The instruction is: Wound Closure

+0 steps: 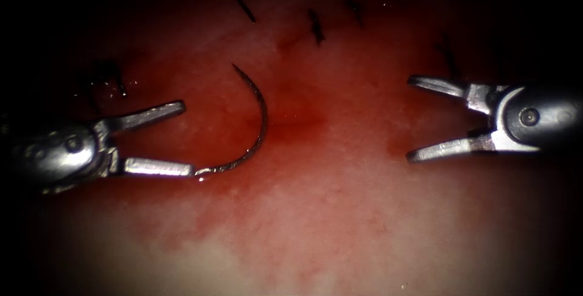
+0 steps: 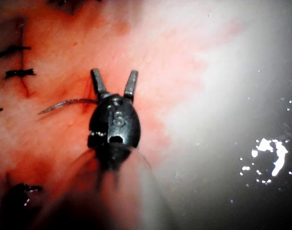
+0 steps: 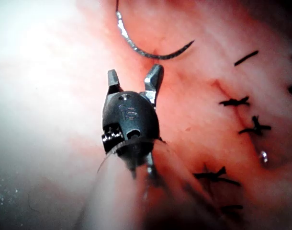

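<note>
The curved needle (image 1: 265, 120) lies flat on the tissue (image 1: 340, 223), free of both tools and not driven in. Its point is up near the stitched line, and its tail end rests just off the lower jaw tip of my left tool (image 1: 187, 138). That tool's jaws stand wide open and hold nothing. My right tool (image 1: 409, 118) is well to the right of the needle, also wide open and holding nothing. In the left wrist view the open left tool (image 2: 114, 73) has the needle (image 2: 64, 104) beside it. In the right wrist view the open right tool (image 3: 135, 71) faces the needle (image 3: 146, 51).
Dark stitches (image 1: 315, 26) with short cut thread ends (image 1: 244, 6) cross the closed cut along the far side of the tissue; more stitches (image 3: 234, 101) run beside the right tool. Red fluid (image 1: 303, 123) stains the tissue around the needle.
</note>
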